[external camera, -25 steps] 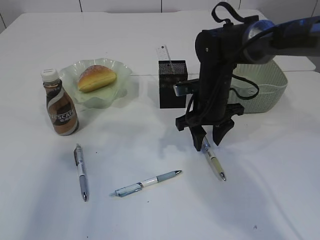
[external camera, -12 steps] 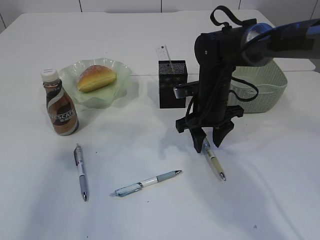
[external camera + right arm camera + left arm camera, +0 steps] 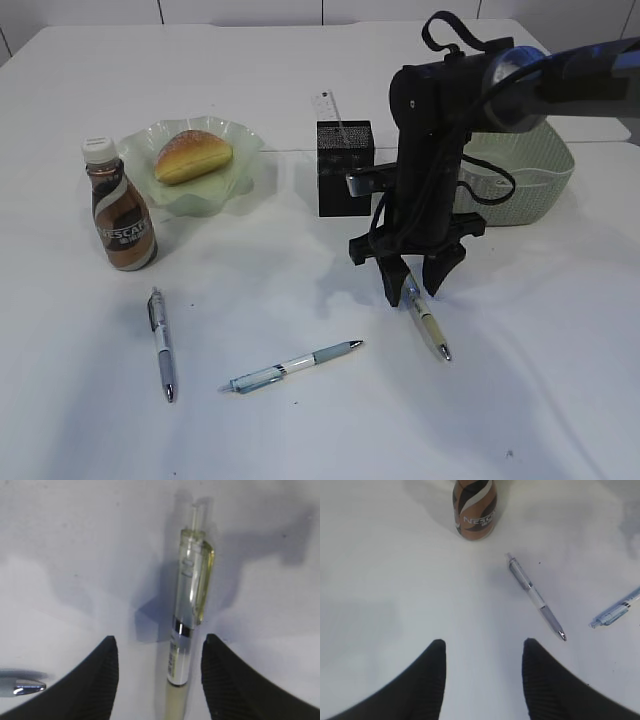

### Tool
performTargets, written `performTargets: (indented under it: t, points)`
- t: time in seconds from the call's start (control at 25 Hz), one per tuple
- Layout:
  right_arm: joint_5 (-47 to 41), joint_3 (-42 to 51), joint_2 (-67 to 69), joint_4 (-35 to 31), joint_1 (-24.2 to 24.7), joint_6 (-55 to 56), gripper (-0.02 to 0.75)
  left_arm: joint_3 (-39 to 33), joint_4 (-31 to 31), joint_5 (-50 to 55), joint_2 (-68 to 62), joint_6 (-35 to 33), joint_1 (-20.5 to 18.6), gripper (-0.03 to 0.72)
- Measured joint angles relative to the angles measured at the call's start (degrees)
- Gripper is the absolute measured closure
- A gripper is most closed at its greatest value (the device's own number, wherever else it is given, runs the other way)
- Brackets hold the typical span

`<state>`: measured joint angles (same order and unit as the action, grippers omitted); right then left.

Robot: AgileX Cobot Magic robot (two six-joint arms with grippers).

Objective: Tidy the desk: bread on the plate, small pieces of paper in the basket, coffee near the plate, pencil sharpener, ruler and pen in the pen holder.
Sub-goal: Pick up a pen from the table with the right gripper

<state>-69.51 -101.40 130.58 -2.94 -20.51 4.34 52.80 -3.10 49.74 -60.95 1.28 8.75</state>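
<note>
Right black two-finger gripper (image 3: 417, 290) sits centre-right of the exterior view, fingers pointing down at the white tabletop (image 3: 300, 430), jaws spread. The yellow-clipped clear-barrel pen (image 3: 187, 615) lies flat between the two fingertips; in the right wrist view it runs up the middle of the frame with a gap on each side, not pinched. Whether the fingertips touch the table, can't tell.

Left black gripper (image 3: 482, 652) shows only in its own wrist view, bottom of frame: jaws apart, nothing between them, bare table underneath. The grey-grip clear pen (image 3: 536, 596) lies right of centre there, well clear of the fingers; the brown coffee bottle (image 3: 475, 507) stands at top centre.

Exterior view: light-blue pen (image 3: 292, 367) lower centre. Bread roll (image 3: 192, 155) lies on the pale green scalloped plate (image 3: 150, 185), upper left. Black square pen holder (image 3: 344, 170) with white ruler (image 3: 328, 106) stands just left of the right arm.
</note>
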Motion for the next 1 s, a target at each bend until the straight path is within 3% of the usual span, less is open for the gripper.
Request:
performTargets:
  t: [1.0]
  points:
    - [0.00,2.87,0.00,0.30,0.00,0.47,0.312,0.00,0.00,-1.25,0.00,0.12,0.00,0.341]
